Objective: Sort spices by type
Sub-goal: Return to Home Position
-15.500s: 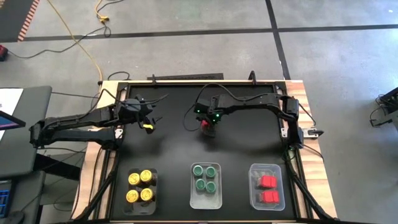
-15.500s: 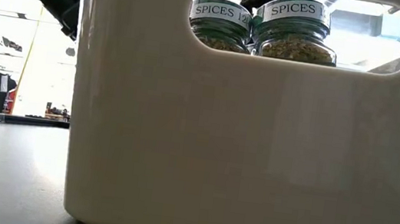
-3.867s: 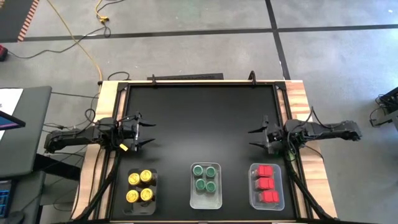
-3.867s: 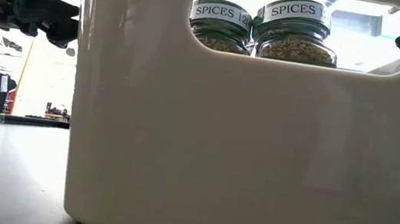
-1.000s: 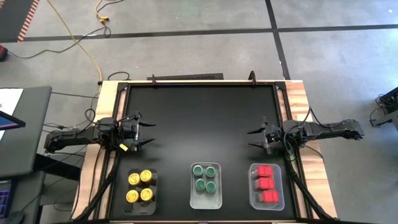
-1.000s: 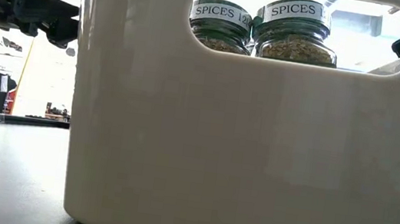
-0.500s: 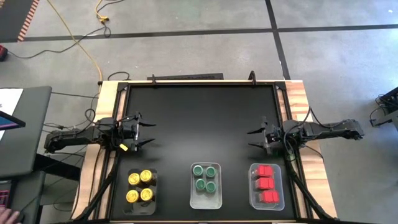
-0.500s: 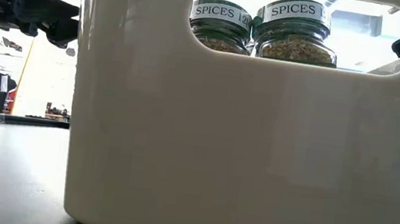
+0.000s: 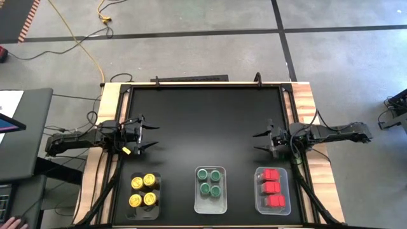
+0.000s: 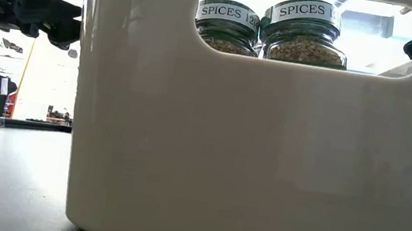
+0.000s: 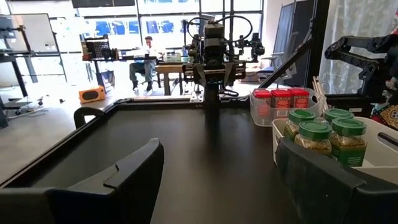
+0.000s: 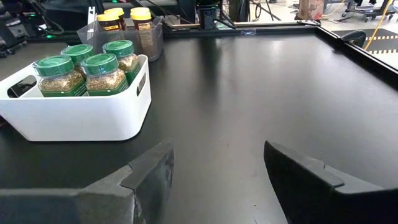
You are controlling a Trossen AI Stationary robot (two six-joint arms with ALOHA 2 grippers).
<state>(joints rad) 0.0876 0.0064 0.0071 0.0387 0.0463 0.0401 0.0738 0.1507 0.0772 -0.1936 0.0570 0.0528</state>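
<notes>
**High view: both arms held wide, every jar in a bin**

I have the black table (image 9: 203, 108) filling my overhead feed. The white bin (image 9: 210, 205) sits at the middle of its front edge, and I use it as my reference.

The left gripper (image 9: 152, 136) hangs by the table's side rail, to the left of the white bin and farther up the table, well apart from it. Its jaws are spread wide with nothing between them. The right gripper (image 9: 255, 142) mirrors it to the right of the white bin, also farther up, with its jaws apart and empty. Both wrist feeds agree: each pair of dark fingers shows bare tabletop between them.

The black bin (image 9: 144, 213) sits to the left of the white bin and the clear bin (image 9: 259, 191) to its right, each near it but not touching.

Four green-lidded jars (image 9: 205, 188) stand upright in the white bin in a two-by-two block. Four yellow-lidded jars (image 9: 149, 199) stand the same way in the black bin. The red-lidded jars (image 9: 272, 187) are in the clear bin, lined up in a column, and I cannot count them surely from above.

On the low feed the white bin's wall fills my screen. Through its handle slot I read "SPICES" on two green-lidded jars.
</notes>
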